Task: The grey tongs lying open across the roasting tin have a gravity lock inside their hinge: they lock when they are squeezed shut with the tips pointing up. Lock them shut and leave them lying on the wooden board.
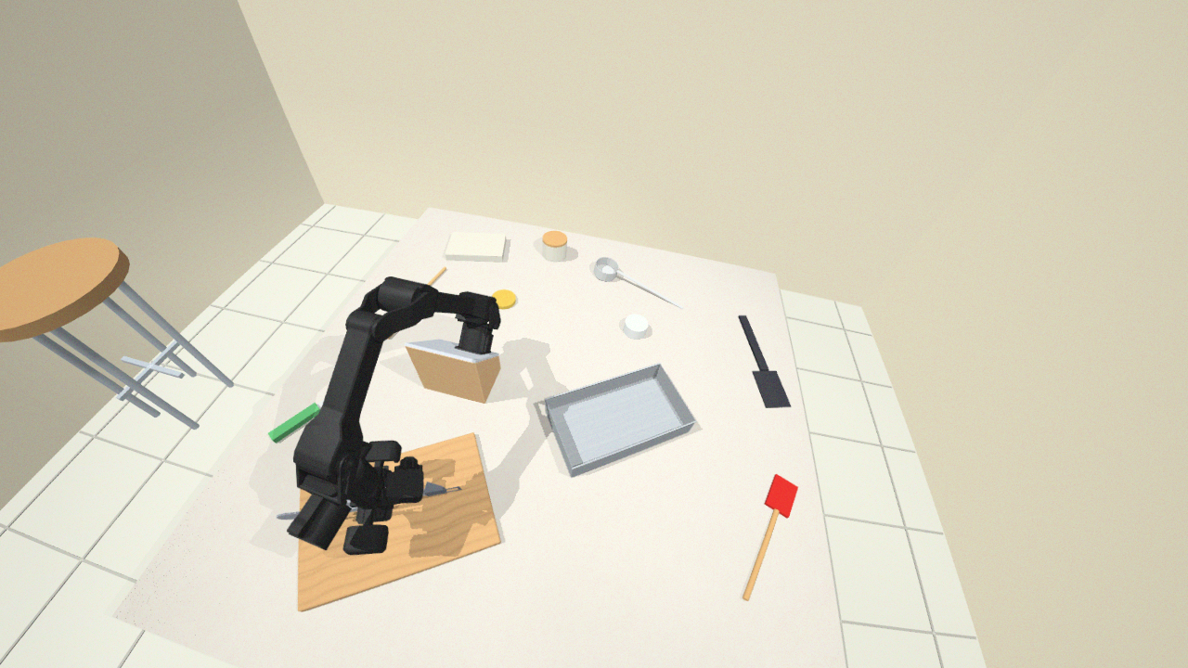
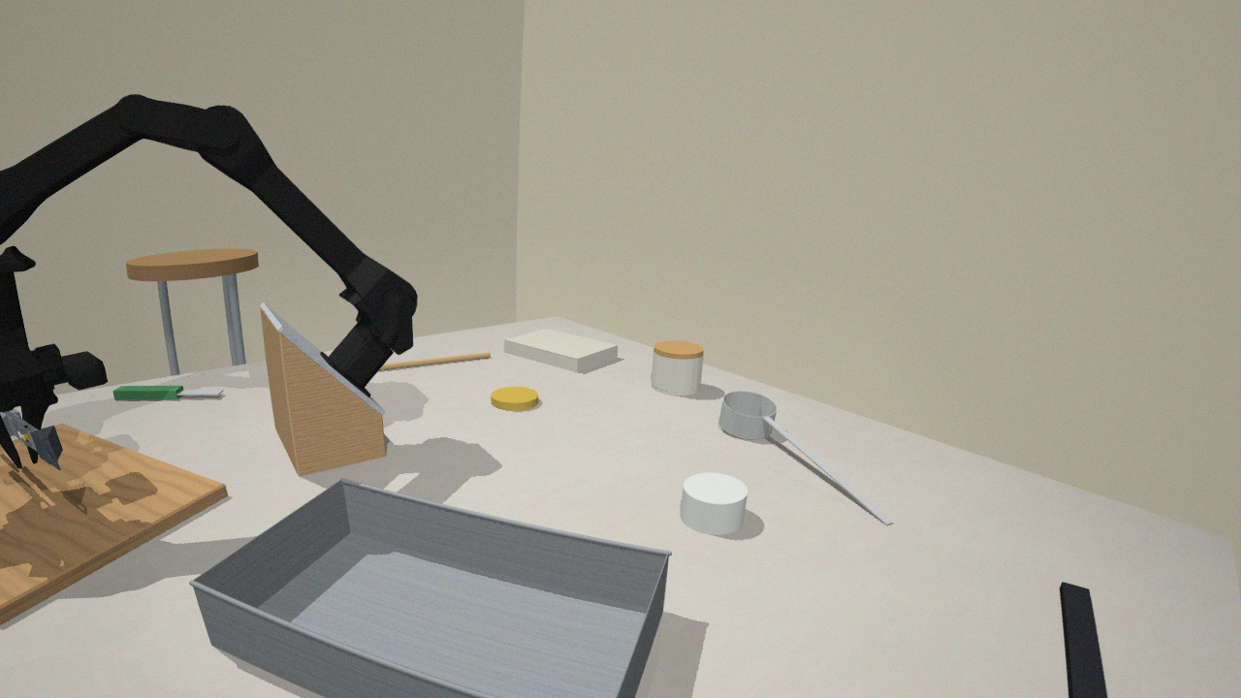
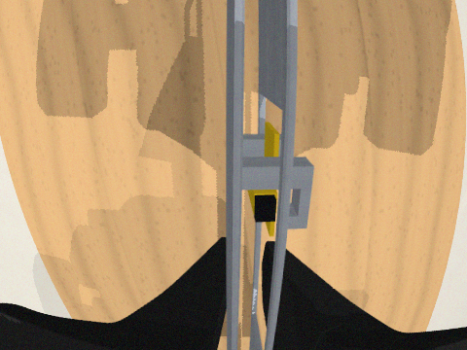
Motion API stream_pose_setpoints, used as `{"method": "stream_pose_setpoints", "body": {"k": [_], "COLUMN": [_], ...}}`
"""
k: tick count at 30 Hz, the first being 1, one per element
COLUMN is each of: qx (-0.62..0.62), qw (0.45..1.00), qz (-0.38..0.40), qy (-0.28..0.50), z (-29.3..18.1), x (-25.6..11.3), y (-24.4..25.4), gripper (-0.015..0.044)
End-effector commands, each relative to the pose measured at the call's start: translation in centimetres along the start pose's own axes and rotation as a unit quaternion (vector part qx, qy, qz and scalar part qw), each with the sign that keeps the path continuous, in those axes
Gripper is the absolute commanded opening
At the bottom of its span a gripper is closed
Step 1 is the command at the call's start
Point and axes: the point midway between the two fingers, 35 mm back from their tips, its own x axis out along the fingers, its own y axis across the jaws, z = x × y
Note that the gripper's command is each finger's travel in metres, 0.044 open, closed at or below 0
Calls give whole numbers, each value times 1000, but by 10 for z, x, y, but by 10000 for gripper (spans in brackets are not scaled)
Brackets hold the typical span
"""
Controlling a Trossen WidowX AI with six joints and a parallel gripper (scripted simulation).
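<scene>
The grey tongs [image 1: 434,488] [image 2: 47,444] [image 3: 288,117] have two long arms that stand nearly parallel and close together, with a yellow part and a small black block between them. My gripper [image 2: 25,461] [image 3: 247,251] is shut on the tongs' arms and holds them low over the wooden board [image 1: 332,581] [image 2: 186,488] [image 3: 92,170]. Their shadow falls apart from them on the board. In the top view my arm hides the fingers and the middle of the tongs. The lock inside the hinge is not visible. The roasting tin [image 1: 601,390] [image 2: 521,547] stands away from the board, with no tongs across it.
A wooden wedge [image 1: 452,381] [image 2: 334,429] bears the arm's base behind the board. A green-handled tool [image 1: 294,421] [image 2: 147,393] lies beyond the board's left side. A red spatula [image 1: 781,494] and a black spatula [image 1: 770,389] lie right of the tin.
</scene>
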Motion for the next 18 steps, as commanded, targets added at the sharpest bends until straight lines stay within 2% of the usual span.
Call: {"method": "stream_pose_setpoints", "body": {"k": [1, 4, 18], "qx": [-3, -3, 0], "qw": [1000, 1000, 1000], "qz": [1, 1, 1], "qy": [2, 2, 0], "z": [0, 0, 0], "x": [4, 4, 2], "y": [1, 1, 1], "gripper": [-150, -150, 217]}}
